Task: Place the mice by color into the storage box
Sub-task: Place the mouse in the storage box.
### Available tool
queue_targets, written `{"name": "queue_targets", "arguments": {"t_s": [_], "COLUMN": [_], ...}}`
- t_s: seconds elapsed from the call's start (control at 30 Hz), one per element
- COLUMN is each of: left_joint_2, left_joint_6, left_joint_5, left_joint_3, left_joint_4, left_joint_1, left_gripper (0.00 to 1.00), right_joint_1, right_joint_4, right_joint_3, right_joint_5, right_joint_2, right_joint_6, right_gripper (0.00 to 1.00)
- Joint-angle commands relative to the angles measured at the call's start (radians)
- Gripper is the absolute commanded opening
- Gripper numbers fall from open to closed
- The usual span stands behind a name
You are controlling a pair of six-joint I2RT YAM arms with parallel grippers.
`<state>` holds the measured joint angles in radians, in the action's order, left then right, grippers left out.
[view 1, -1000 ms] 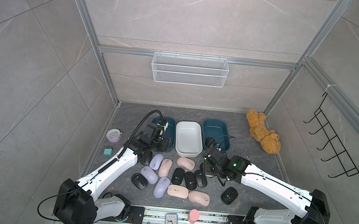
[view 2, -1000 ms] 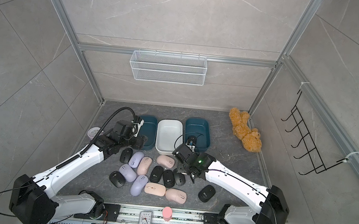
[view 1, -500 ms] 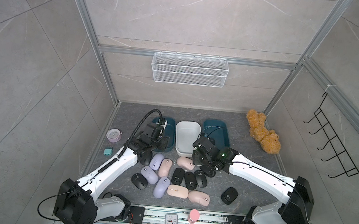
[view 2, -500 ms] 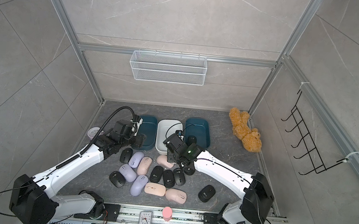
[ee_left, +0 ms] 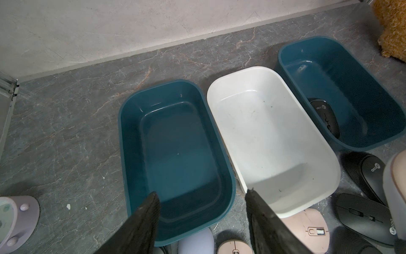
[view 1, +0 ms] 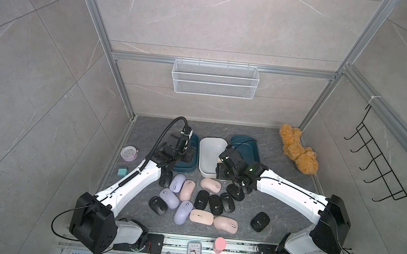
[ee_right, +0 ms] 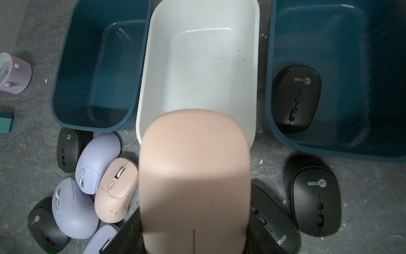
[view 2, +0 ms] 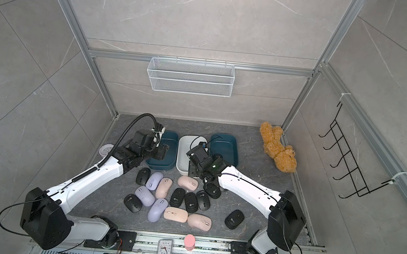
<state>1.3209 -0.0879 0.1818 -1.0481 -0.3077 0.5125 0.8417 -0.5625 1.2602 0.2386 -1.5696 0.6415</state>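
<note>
Mice (view 1: 187,189): many loose, all three colours, just in front of white box (view 1: 210,153).
Right gripper (ee_right: 193,228): clamped on pink mouse (ee_right: 194,167), just swung from the pile to white box's near rim; drop looks next.
Left gripper (ee_left: 201,193): jaws apart, empty, above left teal box (ee_left: 175,140) beside white box.
Black mouse (ee_right: 296,99): already sorted, in right teal box (ee_right: 351,66) beside white box.

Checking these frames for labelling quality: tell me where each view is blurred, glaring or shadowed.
Right wrist view: the held pink mouse sits close to the lens and is soft; the teal bin with a black mouse is dim. Left wrist view: the open jaws are dark and blurred, mild glare on the white bin. Both top views: even light, soft shadows on the table, sharp throughout.
</note>
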Motion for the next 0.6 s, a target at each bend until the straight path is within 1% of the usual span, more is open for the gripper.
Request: {"name": "queue_targets", "arguments": {"t_s": [0.0,0.13,0.3,0.47,0.57], "left_joint_2": [-0.048,-0.086,-0.123,-0.117,-0.101], "left_joint_6": [0.037,0.035,0.033,0.016,0.000], "left_joint_5": [0.018,0.009,-0.003,-0.025,-0.059], "left_joint_3": [0.019,0.014,0.040,0.041,0.032], "left_joint_4": [0.036,0.033,0.054,0.053,0.047], "left_joint_1": [0.001,0.001,0.001,0.001,0.002], "left_gripper": [0.65,0.65,0.66,0.66,0.66], "right_joint_1": [-0.009,-0.014,-0.033,-0.050,-0.062], "right_joint_4": [0.050,0.052,0.077,0.107,0.114], "right_joint_3": [0.059,0.097,0.131,0.155,0.178], "right_joint_5": [-0.002,-0.005,-0.014,-0.020,-0.034], "right_joint_2": [-0.050,-0.101,-0.166,-0.223,-0.259], "right_joint_6": [-0.035,-0.050,-0.059,-0.056,-0.054], "right_gripper": [0.54,0.54,0.54,0.54,0.54]}}
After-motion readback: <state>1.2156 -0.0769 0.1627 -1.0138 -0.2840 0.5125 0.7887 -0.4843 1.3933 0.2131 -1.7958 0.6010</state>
